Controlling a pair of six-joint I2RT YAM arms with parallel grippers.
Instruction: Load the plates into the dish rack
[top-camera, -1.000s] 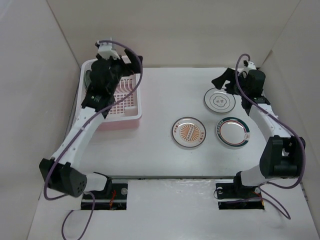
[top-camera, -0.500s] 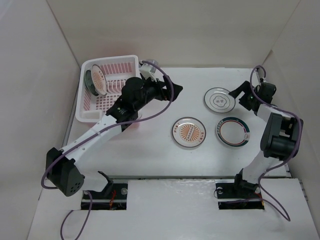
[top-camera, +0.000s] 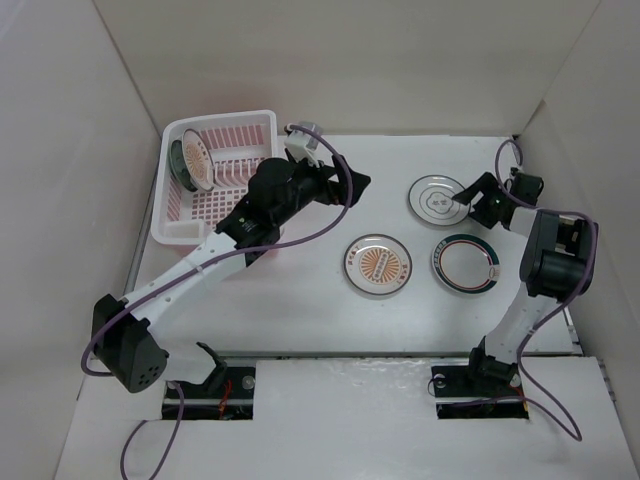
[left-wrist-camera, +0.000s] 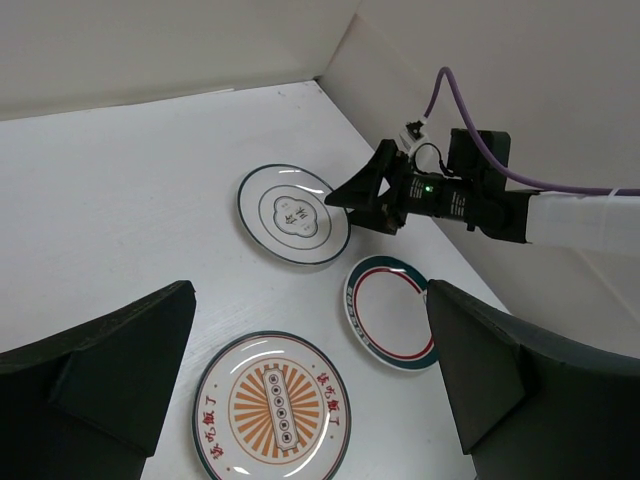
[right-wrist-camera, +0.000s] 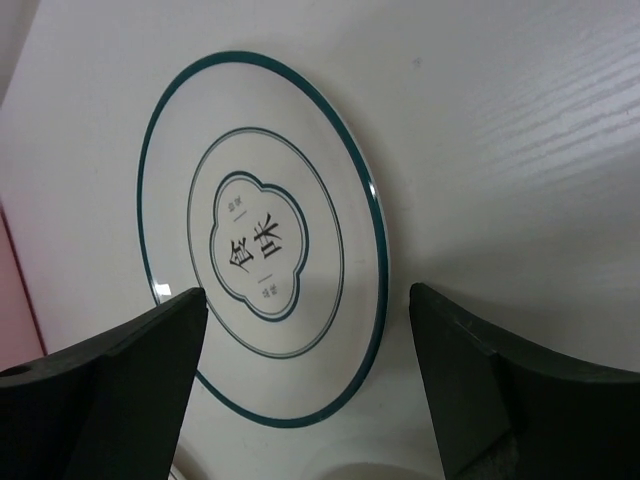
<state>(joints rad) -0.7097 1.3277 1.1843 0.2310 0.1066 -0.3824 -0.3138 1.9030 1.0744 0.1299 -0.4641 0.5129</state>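
My right gripper (right-wrist-camera: 305, 300) is spread wide and empty, low to the smooth white tabletop (top-camera: 300, 310). The white round plate with a thin teal rim line and a cloud-shaped centre mark (right-wrist-camera: 265, 240) lies flat straight ahead of it, framed between the two fingers. From above, the fingertips sit just at that plate's right-hand rim, so the reach runs leftward toward the table's middle. A round plate gives me no long axis to line up on, and I judge the rim the only hold, with a risk it skates on this slick surface. My left gripper (left-wrist-camera: 310, 300) is likewise wide and empty, hanging over mid-table well apart from this plate, so the right arm is plainly nearer. The white round plate with a dark teal and red rim (top-camera: 465, 262) and the round plate with an orange sunburst centre (top-camera: 378, 265) lie near, not touching. The pale pink plastic dish rack with a white rim (top-camera: 222, 118) sits well apart at far left, holding a dark teal plate (top-camera: 178, 160) and a second sunburst plate (top-camera: 197, 165) upright at its left end. The white side wall (top-camera: 595, 130) stands near my right arm
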